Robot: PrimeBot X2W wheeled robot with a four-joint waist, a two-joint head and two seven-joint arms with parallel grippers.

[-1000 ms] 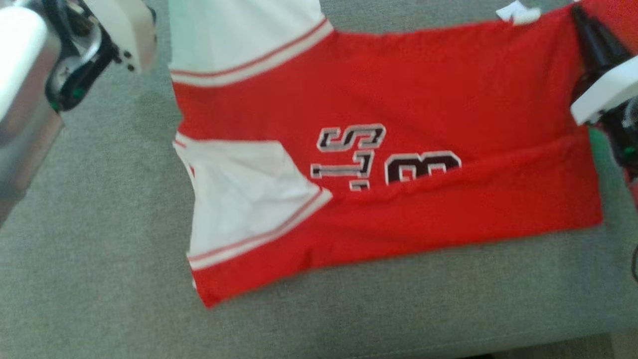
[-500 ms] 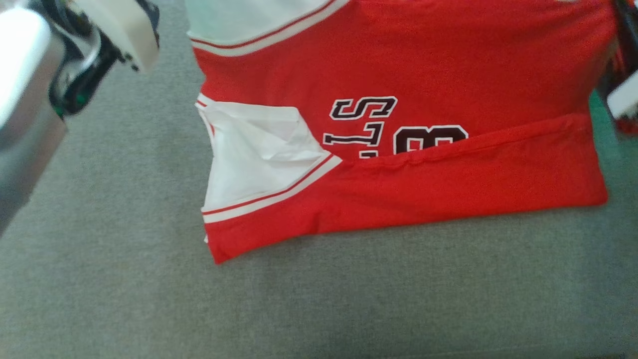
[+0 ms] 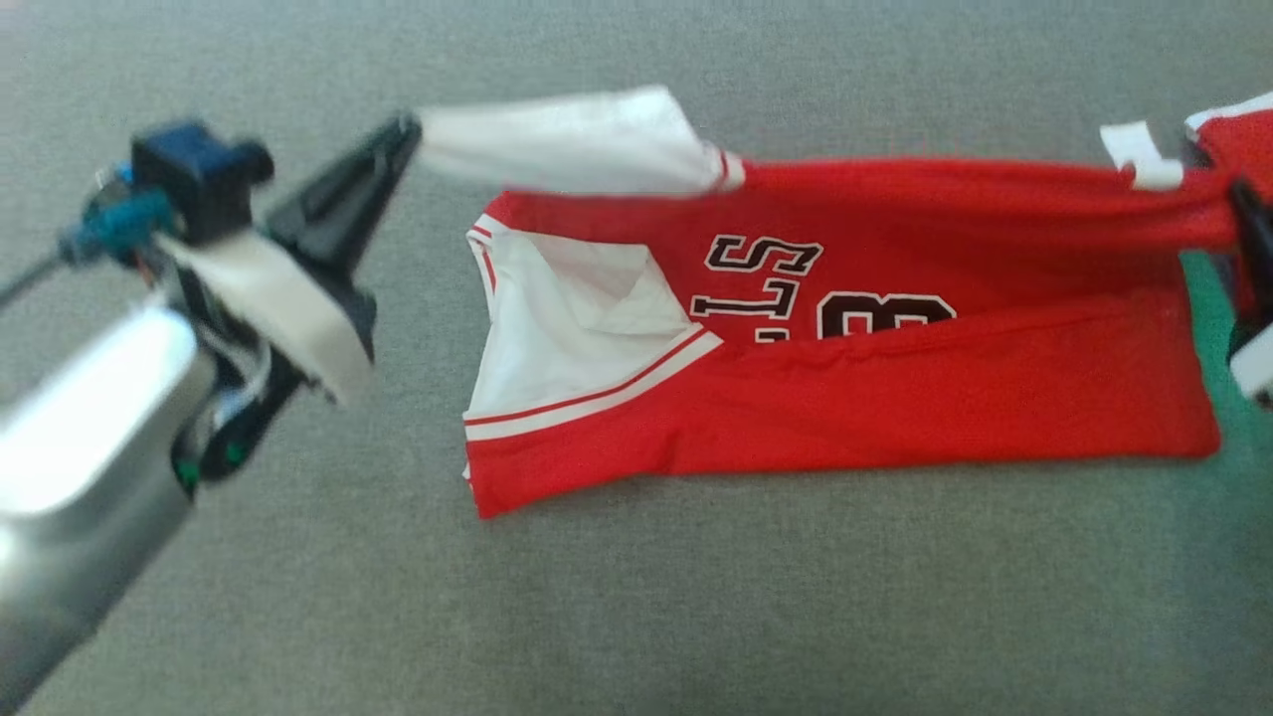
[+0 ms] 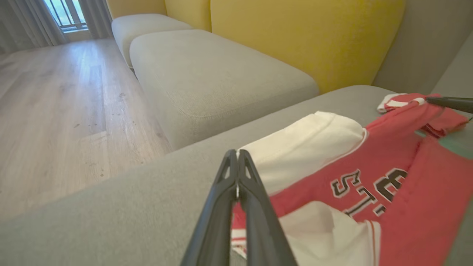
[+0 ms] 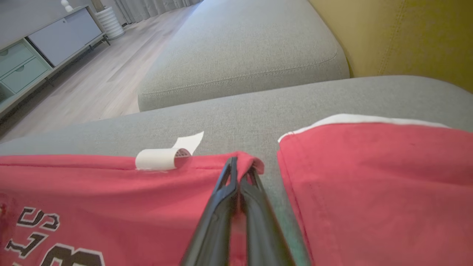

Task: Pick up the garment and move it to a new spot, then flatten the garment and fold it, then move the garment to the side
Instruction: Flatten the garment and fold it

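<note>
Because the fold needs the far edge carried over the near one, the grey sofa seat (image 3: 696, 617) bears only the near half of the red garment (image 3: 945, 398), its near hem already turned up across the black lettering. The far edge hangs taut in the air between my arms. My left gripper (image 3: 396, 141) is pressed together on the white sleeve (image 3: 577, 144); my right gripper (image 5: 238, 170) pinches the opposite red corner, beside a small white tag (image 5: 162, 157) (curled into a loop). Half a second ago that far half lay broad and flat. Now it is a narrow raised band, though my head camera has also shifted.
</note>
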